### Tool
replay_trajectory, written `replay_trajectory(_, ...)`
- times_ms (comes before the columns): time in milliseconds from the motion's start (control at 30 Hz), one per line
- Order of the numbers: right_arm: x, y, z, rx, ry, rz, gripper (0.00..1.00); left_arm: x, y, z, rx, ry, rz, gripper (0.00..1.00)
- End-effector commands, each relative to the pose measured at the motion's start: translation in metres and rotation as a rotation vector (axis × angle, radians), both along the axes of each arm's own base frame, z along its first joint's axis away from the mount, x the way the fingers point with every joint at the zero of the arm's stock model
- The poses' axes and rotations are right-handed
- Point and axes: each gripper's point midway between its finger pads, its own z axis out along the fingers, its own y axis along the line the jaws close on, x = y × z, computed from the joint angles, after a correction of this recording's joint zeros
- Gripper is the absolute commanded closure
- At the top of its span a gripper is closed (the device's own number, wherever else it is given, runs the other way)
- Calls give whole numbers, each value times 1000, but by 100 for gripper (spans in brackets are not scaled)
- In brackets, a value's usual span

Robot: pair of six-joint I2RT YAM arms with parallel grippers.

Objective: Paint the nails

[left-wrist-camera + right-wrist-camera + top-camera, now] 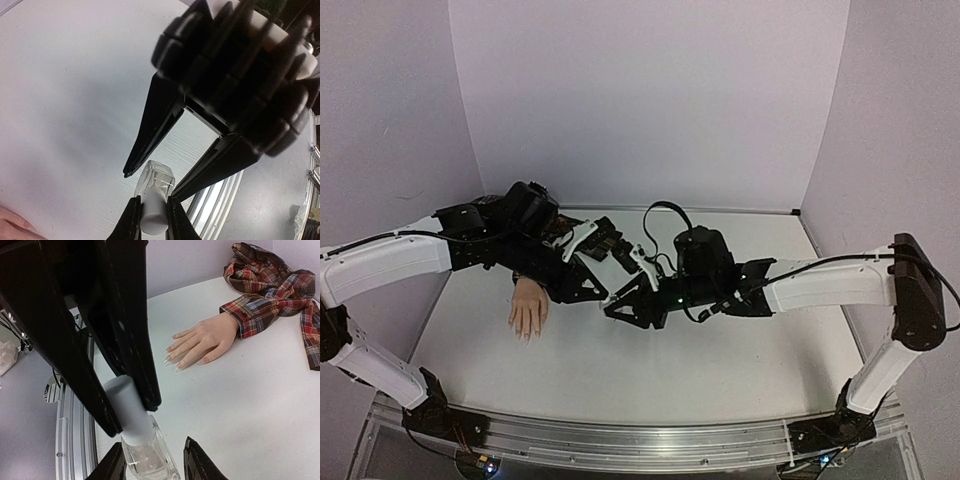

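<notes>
The flesh-coloured mannequin hand (200, 342) lies palm down on the white table with its plaid sleeve (270, 295) behind it. Its pale glossy nails (170, 359) point toward the near edge. In the top view the hand (528, 308) lies left of both grippers. My left gripper (152, 200) is shut on the white cap (154, 215) of a small clear bottle (159, 179). My right gripper (154, 445) is open around the bottle's glass body (150, 462). Its left finger touches the glass and its right finger stands slightly apart. The bottle is hidden in the top view.
An aluminium rail (620, 440) runs along the table's near edge, also seen in the right wrist view (70, 430). Purple walls close off the back and sides. The two arms meet over the table's middle (620, 290).
</notes>
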Motion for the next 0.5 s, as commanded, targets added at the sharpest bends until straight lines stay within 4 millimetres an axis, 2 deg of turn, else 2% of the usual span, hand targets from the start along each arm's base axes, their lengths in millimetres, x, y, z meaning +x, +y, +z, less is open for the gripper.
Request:
replay_trajectory(0,-1,14,22,62,-35,32,64,-1,-3,19,-60,-37,-21,100)
replay_trajectory(200,-2,17,21,61,-29,43,71,-2,-3,20,-62,-38,-22,100)
replay_trajectory(367,-5,19,20,60,-29,49,86,-1,-3,23,-70,-47,-18,100)
replay_trajectory(467,-3,17,21,61,-42,30,99,0,-2,27,-84,-60,-10,100)
